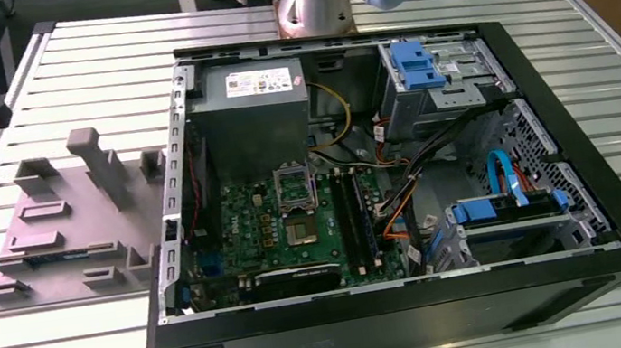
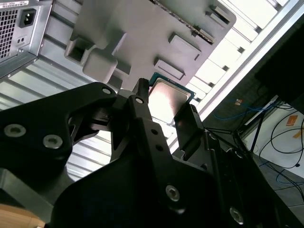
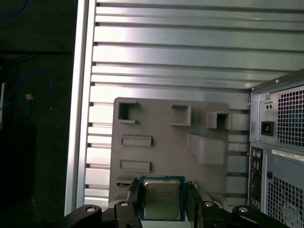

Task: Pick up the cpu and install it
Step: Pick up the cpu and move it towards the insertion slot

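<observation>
My claw (image 3: 164, 186) grips the cpu (image 3: 161, 203) by two edges above the grey tray (image 3: 156, 128); level carry, gentle squeeze, I judge.

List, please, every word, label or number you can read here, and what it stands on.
No text can be read.
White label on the power supply: print too small.
Top of the cpu, held in the gripper: faint marks, unreadable.
Sticker on the computer case rear panel: too blurred.
</observation>
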Motion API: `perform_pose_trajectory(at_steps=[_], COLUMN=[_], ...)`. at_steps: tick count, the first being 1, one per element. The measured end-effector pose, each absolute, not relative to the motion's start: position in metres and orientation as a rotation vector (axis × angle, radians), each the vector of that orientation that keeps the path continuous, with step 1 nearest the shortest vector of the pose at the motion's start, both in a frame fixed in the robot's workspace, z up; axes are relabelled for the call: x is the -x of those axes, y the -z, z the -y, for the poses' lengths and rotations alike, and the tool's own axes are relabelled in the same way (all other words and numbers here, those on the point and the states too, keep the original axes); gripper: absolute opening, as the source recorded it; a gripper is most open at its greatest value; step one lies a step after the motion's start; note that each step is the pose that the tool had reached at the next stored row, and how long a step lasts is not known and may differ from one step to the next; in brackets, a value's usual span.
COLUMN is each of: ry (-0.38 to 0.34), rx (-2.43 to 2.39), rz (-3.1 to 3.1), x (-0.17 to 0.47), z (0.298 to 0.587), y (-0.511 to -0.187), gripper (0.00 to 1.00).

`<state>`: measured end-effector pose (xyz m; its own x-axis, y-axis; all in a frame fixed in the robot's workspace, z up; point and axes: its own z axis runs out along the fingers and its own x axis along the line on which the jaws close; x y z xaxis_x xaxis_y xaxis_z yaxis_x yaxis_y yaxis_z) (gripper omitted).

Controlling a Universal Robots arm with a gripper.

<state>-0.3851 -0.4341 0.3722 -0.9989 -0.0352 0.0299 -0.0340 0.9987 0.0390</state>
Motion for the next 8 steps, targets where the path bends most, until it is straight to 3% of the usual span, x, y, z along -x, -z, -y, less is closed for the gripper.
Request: perform_pose_trajectory(at_steps=[8], ry=[0.06], rx=[-0.054], rz=[3.11], x=[0.3747], z=[0.4346], y=[-0.3722], gripper=[0.47])
